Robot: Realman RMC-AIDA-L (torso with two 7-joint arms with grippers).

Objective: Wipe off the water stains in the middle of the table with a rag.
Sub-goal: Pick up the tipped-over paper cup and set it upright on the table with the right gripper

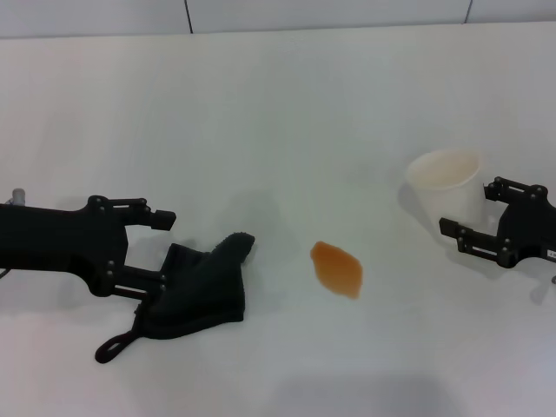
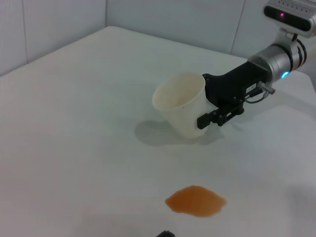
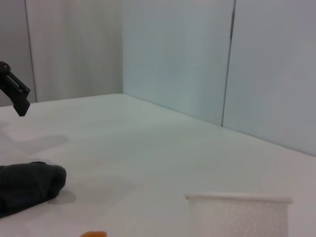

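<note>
Although the left gripper [image 1: 152, 252] has its fingers spread above the near edge of the black rag [image 1: 201, 287], the cloth lies slumped on the white table [image 1: 278, 104] and nothing looks wiped yet. Just beyond the rag's far end, apart from it, the orange-brown water stain sits whole and wet. Well past it the right gripper [image 1: 473, 233] holds a white paper cup [image 1: 445, 184], so gripping the rag, carrying it and wiping all seem left to do.

Soft black cloth rag [image 1: 201, 291] on smooth white table [image 1: 278, 122].
</note>
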